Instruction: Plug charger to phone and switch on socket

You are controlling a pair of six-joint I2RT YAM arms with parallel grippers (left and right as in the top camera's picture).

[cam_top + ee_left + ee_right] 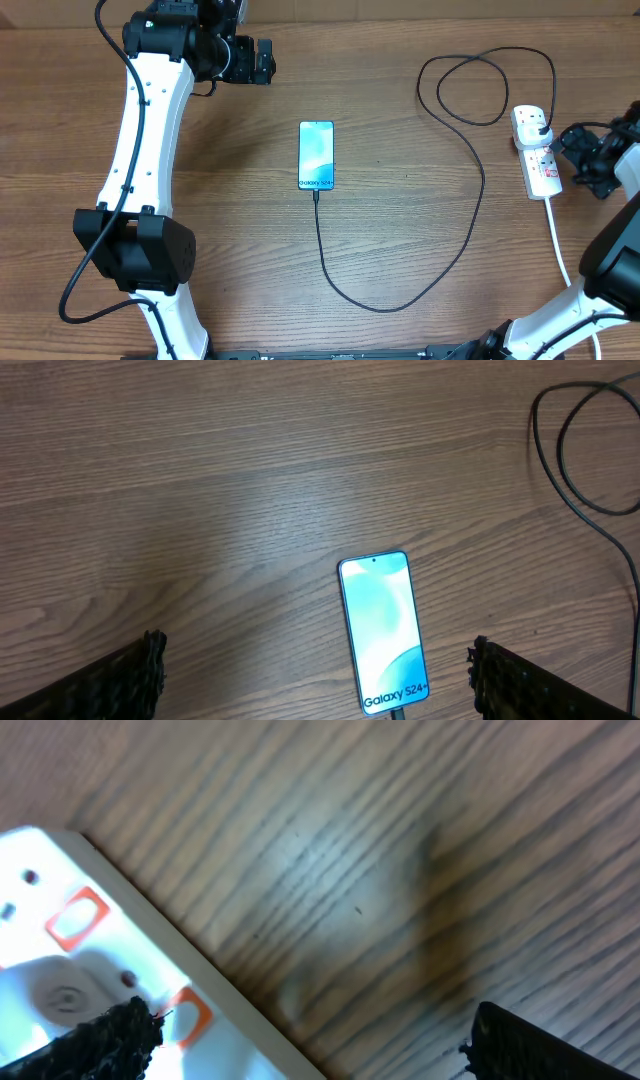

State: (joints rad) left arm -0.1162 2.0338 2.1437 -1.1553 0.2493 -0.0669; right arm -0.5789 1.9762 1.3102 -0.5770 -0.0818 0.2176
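The phone (316, 154) lies screen up at the table's middle, lit blue-white with "Galaxy S24" text; it also shows in the left wrist view (384, 630). The charger cable (470, 215) runs from the phone's bottom edge, where its tip sits, in a long loop to the white plug (538, 124) seated in the white power strip (540, 160) at the right. My left gripper (262, 60) is open, held high at the back left of the phone. My right gripper (580, 160) is open just right of the strip, one finger over its red-marked face (90, 970).
The strip's thick white cord (562, 255) runs toward the front right, beside my right arm's base. The charger's spare loop (470, 90) lies at the back right of the wooden table (400, 100).
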